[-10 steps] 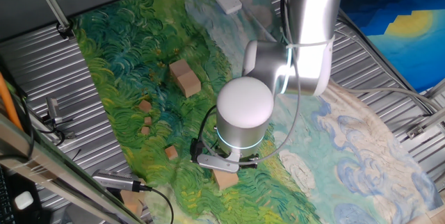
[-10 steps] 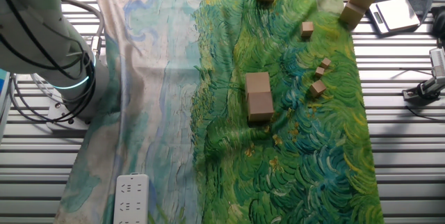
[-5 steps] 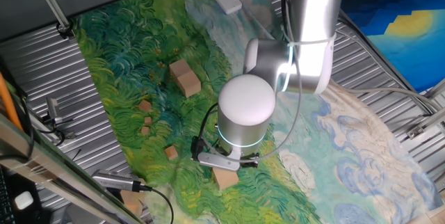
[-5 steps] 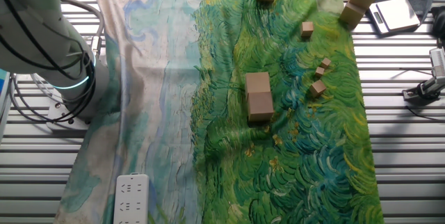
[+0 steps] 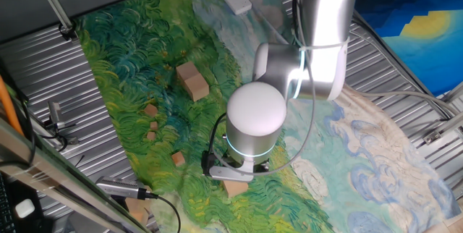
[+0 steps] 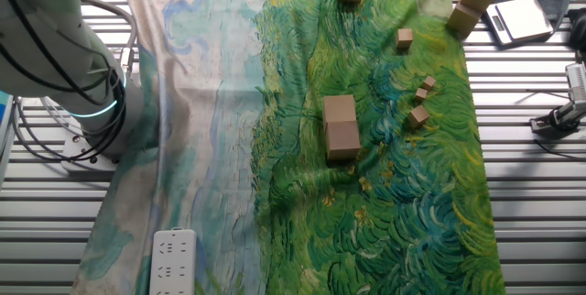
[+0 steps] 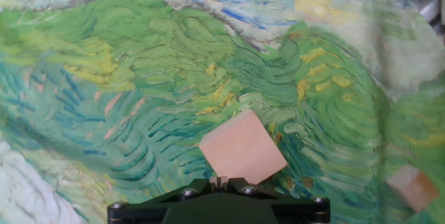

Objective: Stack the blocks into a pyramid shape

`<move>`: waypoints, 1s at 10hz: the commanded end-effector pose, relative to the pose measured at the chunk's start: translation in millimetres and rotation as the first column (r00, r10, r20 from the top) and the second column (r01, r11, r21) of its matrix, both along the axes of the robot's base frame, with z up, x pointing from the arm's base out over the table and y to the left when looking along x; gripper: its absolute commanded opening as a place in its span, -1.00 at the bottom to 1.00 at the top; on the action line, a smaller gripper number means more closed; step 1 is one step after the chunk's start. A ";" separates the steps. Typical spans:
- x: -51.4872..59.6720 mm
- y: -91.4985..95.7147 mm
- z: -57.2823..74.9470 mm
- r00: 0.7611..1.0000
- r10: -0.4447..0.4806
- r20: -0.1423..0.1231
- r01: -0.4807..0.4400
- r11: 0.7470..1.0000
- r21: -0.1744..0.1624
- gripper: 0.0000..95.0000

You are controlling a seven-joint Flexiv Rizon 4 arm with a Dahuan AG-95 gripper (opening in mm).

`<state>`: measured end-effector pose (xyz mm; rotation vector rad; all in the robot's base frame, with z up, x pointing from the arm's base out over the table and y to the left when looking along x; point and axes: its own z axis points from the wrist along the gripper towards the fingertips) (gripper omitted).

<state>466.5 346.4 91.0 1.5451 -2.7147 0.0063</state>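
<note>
A large wooden block [image 7: 243,147] lies flat on the painted cloth [image 6: 403,203], right under the gripper [image 5: 233,174]; its fingers are closed. Two more large blocks [image 6: 341,126] sit touching mid-cloth, with several small blocks [image 6: 420,103] scattered nearby. The cloth, swirled green and pale blue, drapes a ribbed metal worktop [image 6: 540,203]. A white power strip [image 6: 171,259] lies at one cloth edge, and a small scale [image 6: 518,19] sits beyond another edge.

Blocks [image 7: 242,147] matt wood; cloth [image 6: 394,222] painted, wrinkled
</note>
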 end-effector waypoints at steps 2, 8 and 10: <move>-0.4 0.7 0.0 0.999 0.036 -0.007 -0.036 0.999 0.034 -1.00; -0.4 0.7 0.0 0.997 0.077 -0.005 -0.076 0.996 0.042 -1.00; -0.4 0.7 0.0 0.997 0.075 -0.004 -0.075 0.996 0.043 -1.00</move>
